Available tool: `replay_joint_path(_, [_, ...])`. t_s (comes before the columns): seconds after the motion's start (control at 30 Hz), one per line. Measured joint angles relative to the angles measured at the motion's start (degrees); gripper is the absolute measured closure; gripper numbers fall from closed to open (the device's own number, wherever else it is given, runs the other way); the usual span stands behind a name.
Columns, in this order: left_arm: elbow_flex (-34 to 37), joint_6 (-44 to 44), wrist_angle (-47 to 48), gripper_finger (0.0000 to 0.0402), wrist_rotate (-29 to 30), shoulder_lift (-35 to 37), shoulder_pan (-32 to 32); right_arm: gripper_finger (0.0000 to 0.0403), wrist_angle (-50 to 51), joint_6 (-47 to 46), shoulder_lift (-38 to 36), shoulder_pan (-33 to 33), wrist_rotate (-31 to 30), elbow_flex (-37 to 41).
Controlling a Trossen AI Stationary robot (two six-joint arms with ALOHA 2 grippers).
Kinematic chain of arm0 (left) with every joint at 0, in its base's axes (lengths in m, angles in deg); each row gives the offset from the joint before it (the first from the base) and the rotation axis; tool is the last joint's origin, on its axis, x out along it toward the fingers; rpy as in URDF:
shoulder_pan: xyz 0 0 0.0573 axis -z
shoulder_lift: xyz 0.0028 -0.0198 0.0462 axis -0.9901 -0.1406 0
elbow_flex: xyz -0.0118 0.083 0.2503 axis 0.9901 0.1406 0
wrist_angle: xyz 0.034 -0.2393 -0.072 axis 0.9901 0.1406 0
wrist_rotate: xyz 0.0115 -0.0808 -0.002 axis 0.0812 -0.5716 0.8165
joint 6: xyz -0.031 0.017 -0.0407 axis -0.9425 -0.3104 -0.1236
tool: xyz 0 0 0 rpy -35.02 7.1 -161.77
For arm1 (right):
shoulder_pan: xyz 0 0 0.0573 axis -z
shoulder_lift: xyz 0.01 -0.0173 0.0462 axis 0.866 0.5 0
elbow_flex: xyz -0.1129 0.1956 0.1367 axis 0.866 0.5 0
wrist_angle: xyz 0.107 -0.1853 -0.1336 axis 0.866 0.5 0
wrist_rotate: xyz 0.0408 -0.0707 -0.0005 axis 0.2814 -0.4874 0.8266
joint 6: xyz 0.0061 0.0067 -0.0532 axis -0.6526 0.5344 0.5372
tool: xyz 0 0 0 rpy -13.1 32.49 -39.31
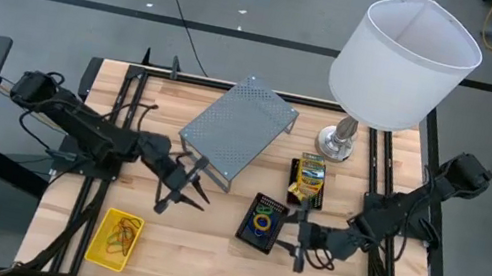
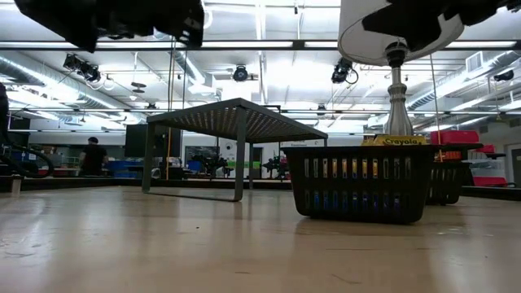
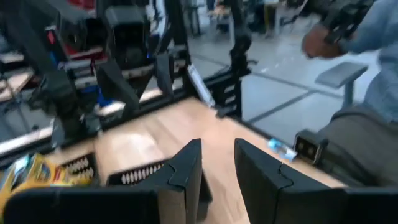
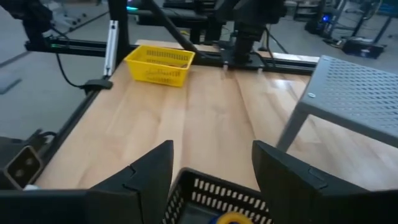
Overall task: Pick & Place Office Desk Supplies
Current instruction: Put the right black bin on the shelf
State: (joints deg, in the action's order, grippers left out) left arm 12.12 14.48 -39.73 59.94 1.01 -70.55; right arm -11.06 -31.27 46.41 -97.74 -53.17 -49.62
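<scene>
Yellow crayon box [image 2: 393,140] reads "Crayola" only in low view; high and right wrist views show rubber bands [image 1: 262,221]. Left hand [image 1: 184,188], right hand [image 1: 299,246] both spread, empty.

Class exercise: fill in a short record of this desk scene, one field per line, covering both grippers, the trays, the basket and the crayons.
left gripper: open, beside grey mesh stand
right gripper: open, beside black tray
black tray: holds coloured bands
yellow basket: table's near-left corner, holds bands
crayon box: near lamp base
</scene>
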Motion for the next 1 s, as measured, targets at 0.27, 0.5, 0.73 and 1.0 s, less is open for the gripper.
replay_joint_path(0.27, [0.04,-1.82,-1.12,0.0298,6.48,1.94,-0.98,0.0197,0.04,-2.04,0.01,-2.48,-0.11,0.00])
replay_joint_path(0.5, [0.04,-0.70,-9.27,0.0298,11.82,5.63,-0.93,0.0208,-1.65,0.53,0.02,-2.29,-0.07,0.00])
replay_joint_path(0.73, [0.04,2.88,11.74,0.0298,8.57,20.36,-0.98,0.0208,-2.96,1.63,0.04,-1.76,0.15,0.00])
replay_joint_path(1.0, [0.04,-5.08,31.32,0.0298,15.06,31.10,-0.45,0.0208,-1.86,2.57,0.04,-1.44,0.20,0.00])
